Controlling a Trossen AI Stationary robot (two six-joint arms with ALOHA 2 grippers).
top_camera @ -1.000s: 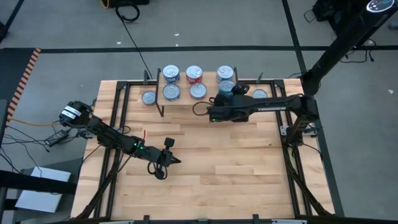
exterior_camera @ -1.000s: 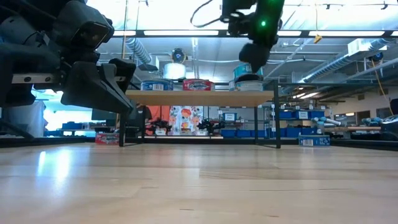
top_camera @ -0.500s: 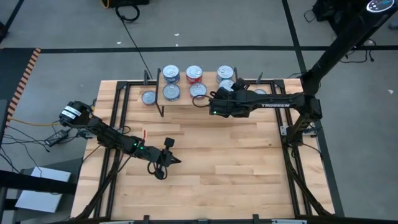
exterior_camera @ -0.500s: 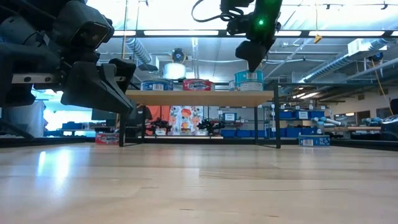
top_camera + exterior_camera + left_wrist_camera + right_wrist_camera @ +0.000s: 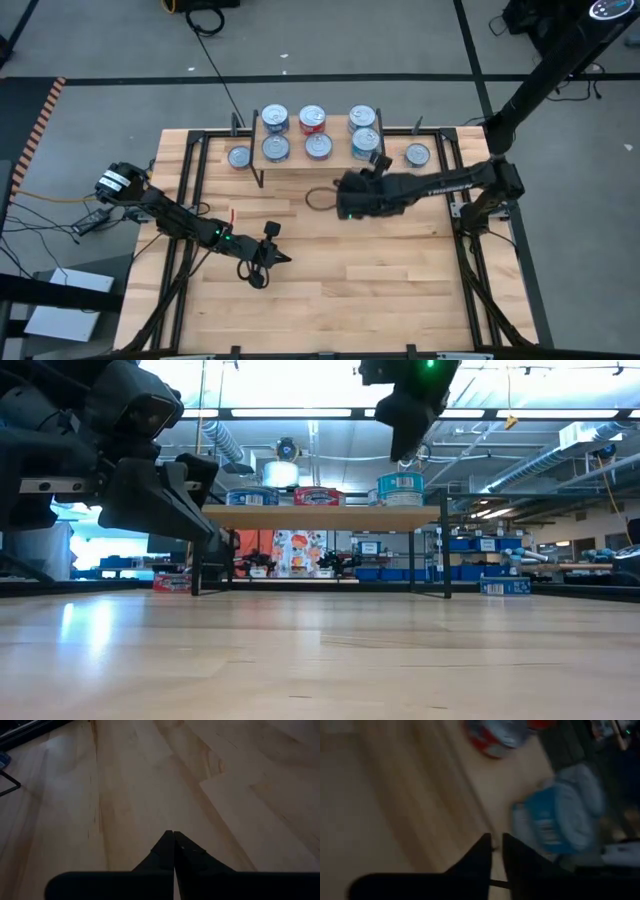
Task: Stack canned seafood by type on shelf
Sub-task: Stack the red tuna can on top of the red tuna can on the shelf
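Six tins on the shelf (image 5: 290,158), front teal tin (image 5: 365,143) at its right end. Two tins off it on the worktop (image 5: 330,260): one left (image 5: 238,157), one right (image 5: 417,154). Right tool (image 5: 344,197) hangs empty just before the shelf, fingers nearly together. Left tool (image 5: 272,257) closed, parked. Likely between placements; next, pull the empty right tool back from the shelf.

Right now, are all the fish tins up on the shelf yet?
Not quite. Six tins already sit on the shelf. Nothing is being carried: the right gripper hovers in front of the shelf with no tin, and the left gripper waits shut over the table. Two leftover tins are on the table beside the shelf.
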